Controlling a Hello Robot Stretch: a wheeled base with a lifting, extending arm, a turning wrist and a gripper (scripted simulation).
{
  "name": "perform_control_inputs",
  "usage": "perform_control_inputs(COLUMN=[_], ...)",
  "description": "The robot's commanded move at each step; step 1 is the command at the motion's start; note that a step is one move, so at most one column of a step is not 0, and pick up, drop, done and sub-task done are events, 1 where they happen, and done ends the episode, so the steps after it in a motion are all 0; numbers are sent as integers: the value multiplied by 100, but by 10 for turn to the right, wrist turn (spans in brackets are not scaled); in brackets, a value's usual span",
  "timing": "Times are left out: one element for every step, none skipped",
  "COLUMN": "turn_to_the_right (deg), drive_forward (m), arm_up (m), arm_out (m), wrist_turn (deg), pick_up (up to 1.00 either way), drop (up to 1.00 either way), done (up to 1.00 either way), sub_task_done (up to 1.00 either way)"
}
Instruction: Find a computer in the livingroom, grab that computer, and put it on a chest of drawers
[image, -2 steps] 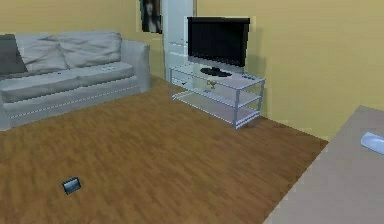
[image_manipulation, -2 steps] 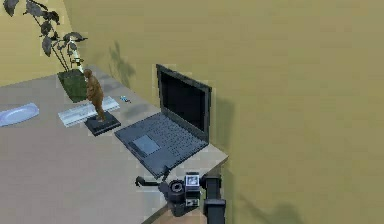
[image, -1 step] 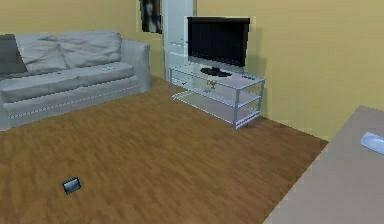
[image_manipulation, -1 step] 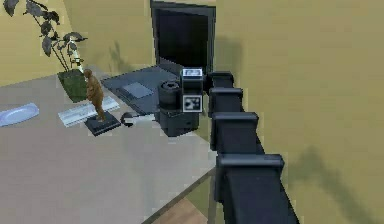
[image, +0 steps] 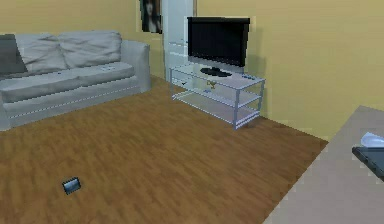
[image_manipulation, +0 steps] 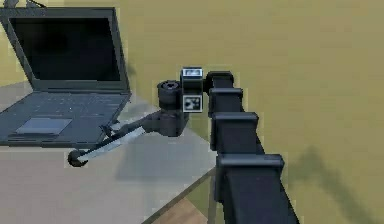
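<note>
- The computer (image_manipulation: 65, 85), an open laptop, is sitting on the grey tabletop (image_manipulation: 60, 190) at the arm side view's left, with its lid standing up and its screen dark.
- The claw (image_manipulation: 95, 145) is hanging just beside the near corner of the keyboard half, angling down toward the tabletop. We are not able to tell whether it is touching.
- We are also unable to tell the claw's grip state, or whether it is holding anything.
- The arm (image_manipulation: 240, 150) is reaching in across the tabletop's edge.
- We are judging the grab as not yet done.
- Risks we are flagging:
  - The laptop base is looking thin and flat, so a low approach could be shoving it along the tabletop instead of catching it.
  - A one-corner grab could be tipping it, or letting the lid swing on its hinge.
  - A slip near the edge could be dropping it to the floor (image: 180, 150).
- In the forward view a small dark thing (image: 72, 185) is lying on the floor, so the wheels could be clipping it during the carry to a chest of drawers.
- Farther out, a sofa (image: 70, 65) and a TV (image: 218, 42) are standing by the walls.
</note>
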Motion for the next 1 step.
perform_control_inputs(turn_to_the_right=[0], drive_forward=[0], arm_up=[0], arm_out=[0], wrist_turn=[-450], pick_up=[0], drop=[0], done=[0], sub_task_done=[0])
